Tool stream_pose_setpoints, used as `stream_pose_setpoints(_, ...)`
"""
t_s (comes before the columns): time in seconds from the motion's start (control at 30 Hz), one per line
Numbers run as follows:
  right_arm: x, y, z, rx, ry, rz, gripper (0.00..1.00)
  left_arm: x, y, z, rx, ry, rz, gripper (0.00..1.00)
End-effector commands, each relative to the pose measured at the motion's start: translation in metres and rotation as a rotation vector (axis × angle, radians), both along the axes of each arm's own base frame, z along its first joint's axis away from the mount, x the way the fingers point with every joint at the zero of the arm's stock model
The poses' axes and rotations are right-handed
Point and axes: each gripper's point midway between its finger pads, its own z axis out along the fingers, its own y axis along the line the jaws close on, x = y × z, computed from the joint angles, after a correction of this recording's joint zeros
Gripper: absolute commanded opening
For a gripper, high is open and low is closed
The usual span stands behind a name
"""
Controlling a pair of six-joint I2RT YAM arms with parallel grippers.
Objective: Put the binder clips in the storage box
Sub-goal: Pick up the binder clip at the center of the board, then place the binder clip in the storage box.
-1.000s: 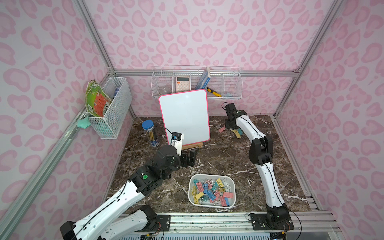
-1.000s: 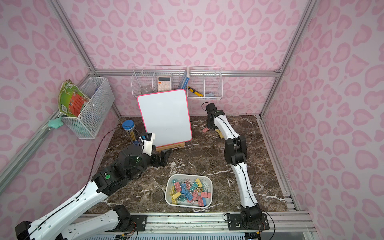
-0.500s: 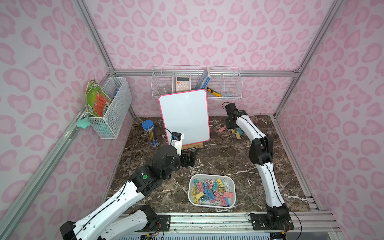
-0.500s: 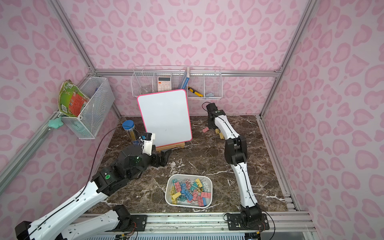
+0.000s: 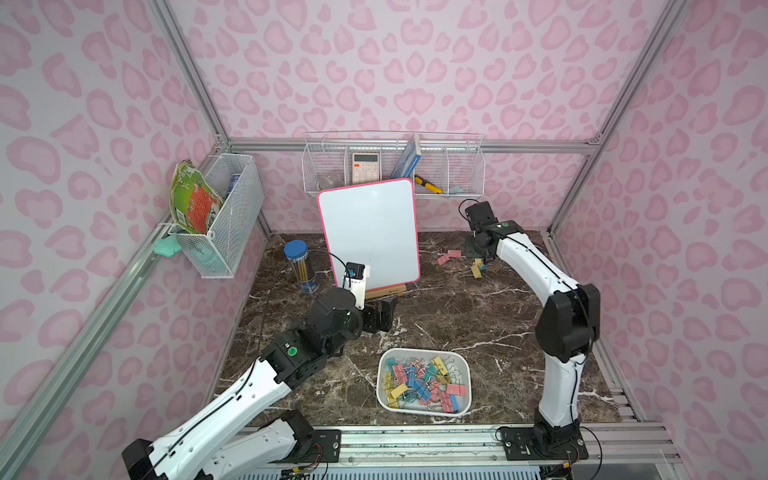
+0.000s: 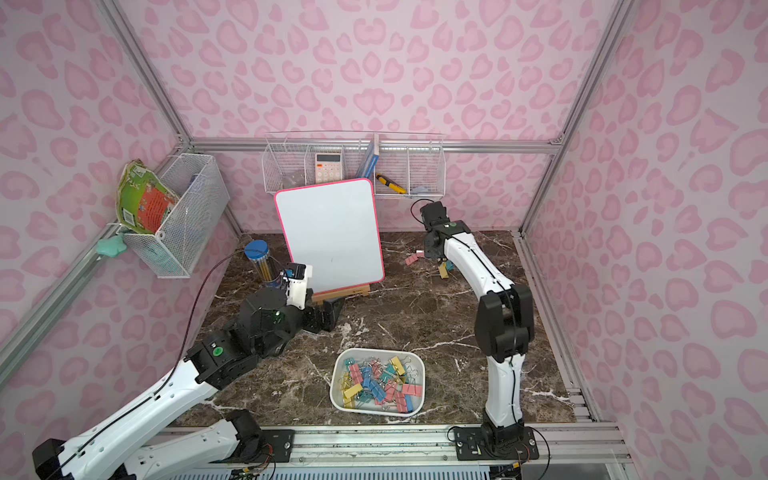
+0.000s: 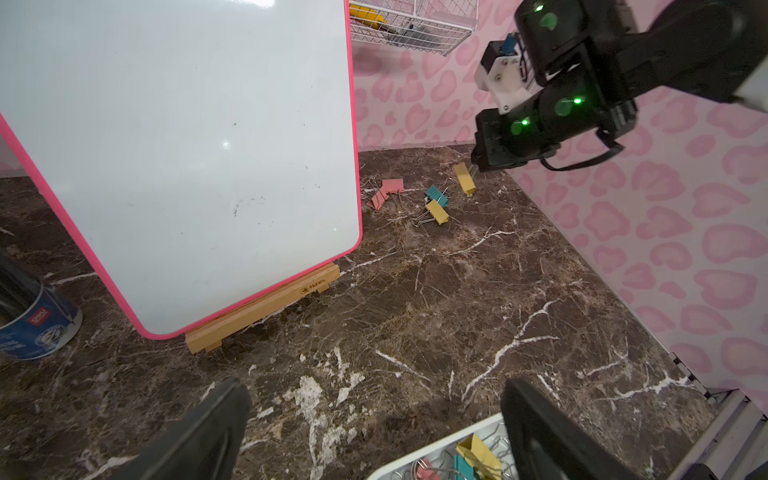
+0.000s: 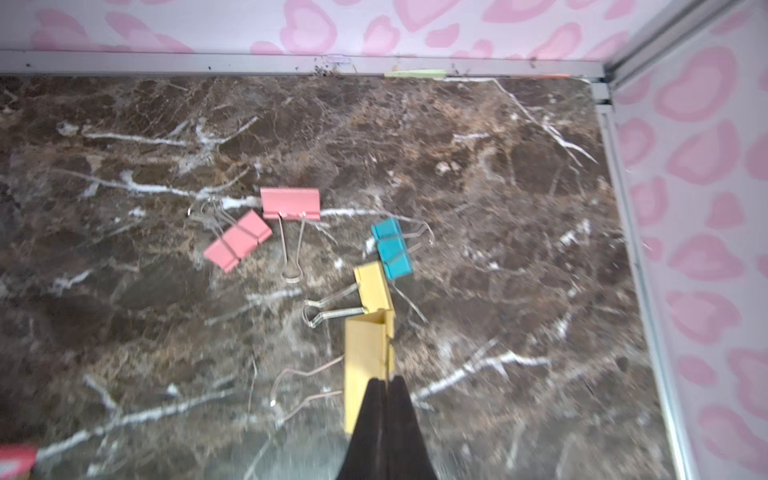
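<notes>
Reaching right of centre in a top view, the right gripper (image 5: 478, 258) is clamped on a yellow binder clip (image 8: 365, 365); the left gripper (image 7: 374, 390) is held open.

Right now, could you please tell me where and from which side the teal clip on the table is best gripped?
Probably the folded body of the teal clip, pinched across its narrow width, coming straight down. It lies flat on the table, so the body is tallest, its wire handles thin and low. Mind the loose yellow clip near one end.
</notes>
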Motion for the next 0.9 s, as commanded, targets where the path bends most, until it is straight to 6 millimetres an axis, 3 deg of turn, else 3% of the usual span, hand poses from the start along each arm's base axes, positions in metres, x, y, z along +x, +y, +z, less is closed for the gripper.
stream_pose_setpoints(0.0, -0.050, 0.019, 0.037, 0.132, -0.091, 0.050, 0.00, 0.003, -0.007, 0.010, -0.034, -0.021, -0.020, 0.99)
stream_pose_setpoints(0.07, -0.095, 0.036, 0.052, 0.241, -0.117, 0.136, 0.00, 0.005, -0.011, 0.011, -0.045, -0.024, -0.026, 0.99)
stream_pose_setpoints(0.17, -0.162, 0.049, 0.049, 0.362, -0.124, 0.179, 0.00, 0.010, -0.014, 0.010, -0.064, -0.022, -0.010, 0.99)
stream_pose_setpoints(0.3, -0.237, 0.079, 0.024, 0.513, 0.000, 0.265, 0.00, 0.016, -0.016, 0.007, -0.086, -0.031, 0.012, 0.99)
stream_pose_setpoints(0.4, -0.279, 0.097, -0.001, 0.553, 0.103, 0.278, 0.00, 0.020, -0.016, 0.007, -0.074, -0.035, 0.026, 0.99)
stream_pose_setpoints(0.5, -0.306, 0.105, -0.023, 0.528, 0.171, 0.277, 0.00, 0.025, -0.016, 0.008, -0.063, -0.044, 0.040, 0.99)
stream_pose_setpoints(0.7, -0.326, 0.085, -0.082, 0.319, 0.293, 0.223, 0.00, 0.027, -0.020, 0.007, -0.069, -0.040, 0.034, 0.99)
stream_pose_setpoints(0.87, -0.326, 0.090, -0.089, 0.299, 0.283, 0.234, 0.00, 0.026, -0.020, 0.002, -0.065, -0.018, 0.030, 0.99)
